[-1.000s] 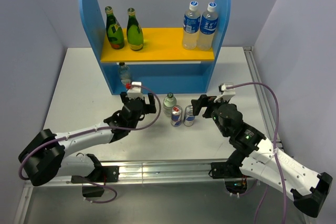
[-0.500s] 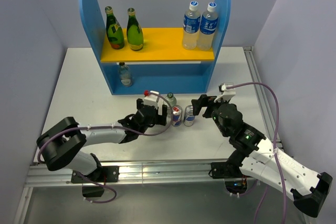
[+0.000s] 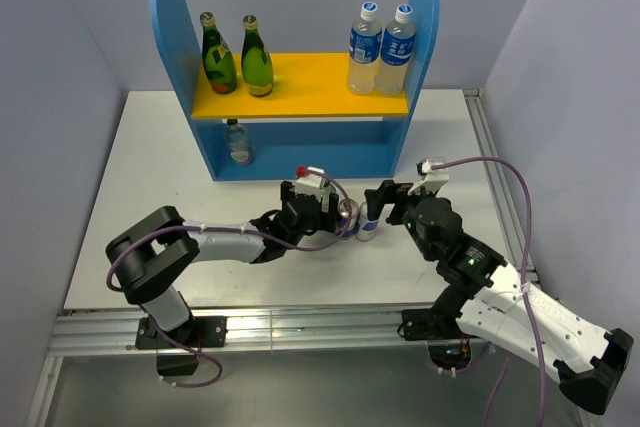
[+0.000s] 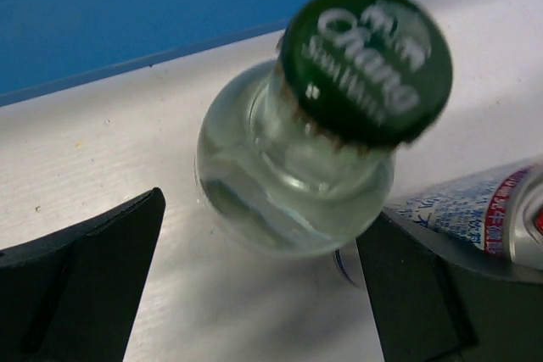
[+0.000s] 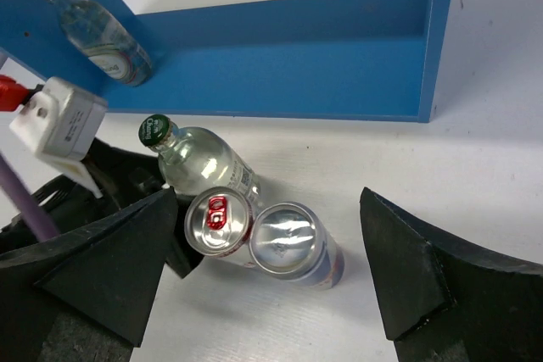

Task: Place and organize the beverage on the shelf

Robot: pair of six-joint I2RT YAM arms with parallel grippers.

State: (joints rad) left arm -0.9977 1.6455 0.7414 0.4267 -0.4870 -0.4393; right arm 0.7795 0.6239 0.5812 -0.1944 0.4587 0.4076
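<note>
A short clear bottle with a green cap (image 4: 297, 175) stands on the table between the wide-apart fingers of my left gripper (image 4: 263, 294), which is open and does not grip it. In the top view that gripper (image 3: 325, 215) hides the bottle. Two slim silver-and-blue cans (image 5: 221, 222) (image 5: 293, 243) stand touching just right of the bottle. My right gripper (image 5: 263, 286) hovers open above the cans and holds nothing. The blue shelf (image 3: 300, 152) carries two dark green bottles (image 3: 218, 55) (image 3: 256, 59) on its yellow board. Another short clear bottle (image 3: 237, 142) stands on its lower level.
Two taller clear bottles with blue labels (image 3: 365, 47) (image 3: 397, 50) stand at the right end of the yellow board. The left can (image 4: 484, 218) sits against my left gripper's right finger. The cans (image 3: 367, 229) lie close between both grippers. Grey walls enclose the table.
My left arm has swung right, from in front of the shelf's left end to the bottle beside the cans, and its open fingers now straddle it. The right arm has not moved.
</note>
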